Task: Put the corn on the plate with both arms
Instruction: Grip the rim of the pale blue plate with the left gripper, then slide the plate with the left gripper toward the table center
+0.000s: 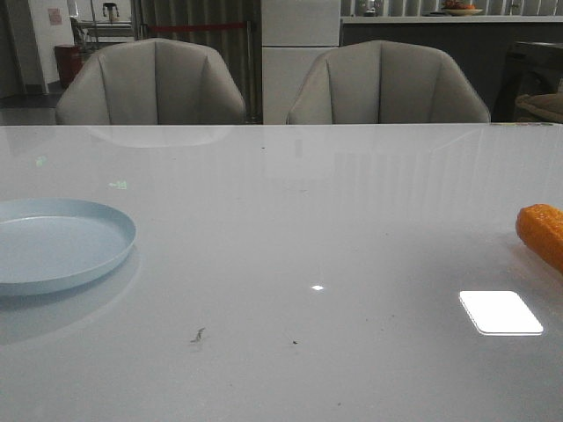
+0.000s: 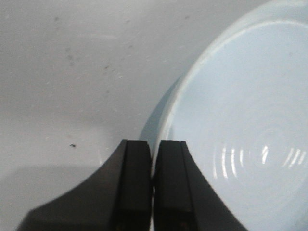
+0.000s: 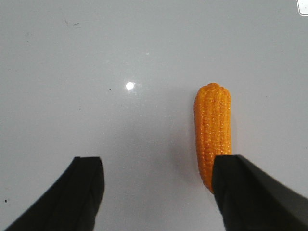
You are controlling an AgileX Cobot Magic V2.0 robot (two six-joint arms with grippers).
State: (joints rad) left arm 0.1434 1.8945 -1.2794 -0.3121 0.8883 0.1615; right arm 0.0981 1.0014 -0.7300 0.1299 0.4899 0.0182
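The corn (image 3: 212, 135) lies flat on the pale grey bench (image 1: 299, 229) at its far right edge in the front view, only its blunt end showing there, while the plate (image 1: 106, 255) sits well apart at the far left. That split probably explains the two-arm job: each arm covers its own side, so the plate can be carried toward the middle and the cob set on it. The right gripper (image 3: 159, 192) hangs above the bench with its jaws spread wide and nothing between them; the cob lies just beside one finger, which hides its near end, so the gripper looks off-centre for a grasp and would likely need to shift sideways first. The left gripper (image 2: 153, 187) has its jaws closed on the rim of the plate. The cob is orange-yellow with neat rows of bumpy kernels and a rounded end pointing away from the right gripper. The plate is pale blue, shallow, smooth and bare. Two padded chairs (image 1: 154, 83) stand behind the bench.
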